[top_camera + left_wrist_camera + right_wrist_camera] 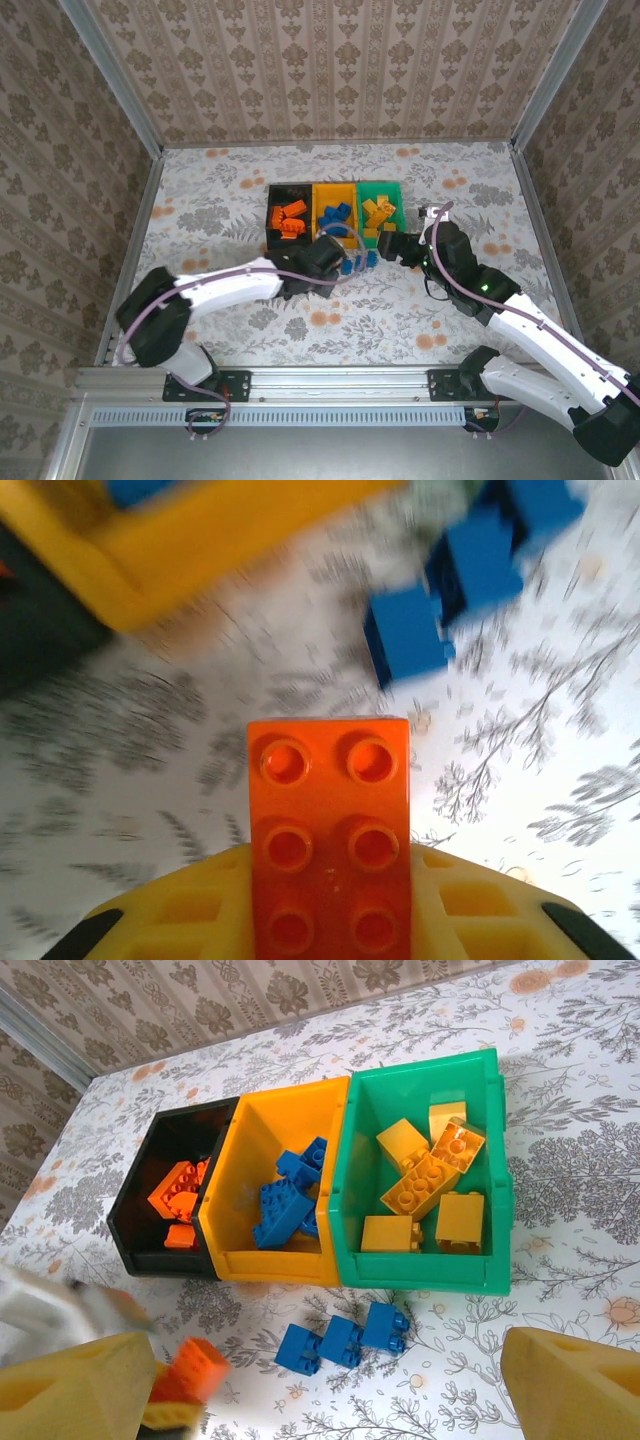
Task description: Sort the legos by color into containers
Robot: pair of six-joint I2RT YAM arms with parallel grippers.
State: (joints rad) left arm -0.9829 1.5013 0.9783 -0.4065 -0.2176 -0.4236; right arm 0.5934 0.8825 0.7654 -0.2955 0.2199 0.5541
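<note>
Nearest us, a glossy studded orange brick [330, 830] sits pinched in the left end effector [342, 265], just before the yellow bin [270, 1265]; the right end effector [325, 1390] is spread.

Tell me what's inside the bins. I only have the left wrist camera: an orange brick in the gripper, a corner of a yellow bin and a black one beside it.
Observer: The black bin holds red-orange bricks.
Operator: And the yellow one?
Observer: The yellow bin holds blue bricks.
Operator: Where is the other arm?
Observer: The right gripper is open, hovering just in front of the green bin.
</note>
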